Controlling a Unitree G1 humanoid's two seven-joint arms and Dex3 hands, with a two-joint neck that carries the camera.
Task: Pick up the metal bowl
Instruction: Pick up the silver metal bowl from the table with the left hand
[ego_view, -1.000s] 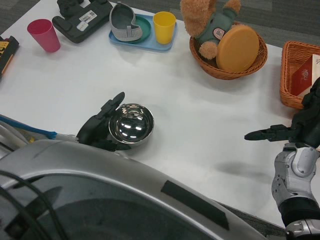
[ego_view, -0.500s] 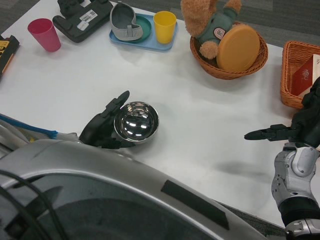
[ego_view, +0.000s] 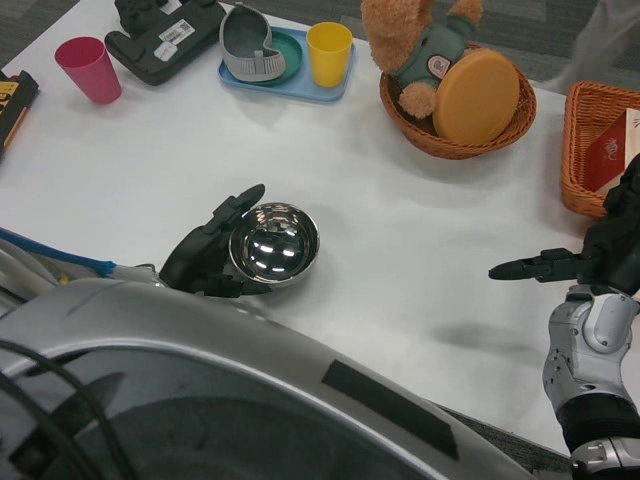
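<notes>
The shiny metal bowl (ego_view: 275, 244) sits on the white table (ego_view: 400, 200) just left of centre, near the front edge. My left hand (ego_view: 205, 258) cups its left side, with fingers (ego_view: 240, 203) along the far rim and others under the near rim, not yet gripping it. Whether the bowl is off the table I cannot tell. My right hand (ego_view: 600, 258) waits at the far right, holding nothing, one finger stretched out to the left.
At the back stand a pink cup (ego_view: 88, 69), a black device (ego_view: 165, 35), a blue tray (ego_view: 300, 80) with a grey object and a yellow cup (ego_view: 329, 53). A basket (ego_view: 455, 135) holds a teddy bear and an orange disc. Another basket (ego_view: 585, 150) is at the right edge.
The left hand and the bowl have shifted slightly right and away together, and the fingers have closed further around the rim. The right hand has not moved.
</notes>
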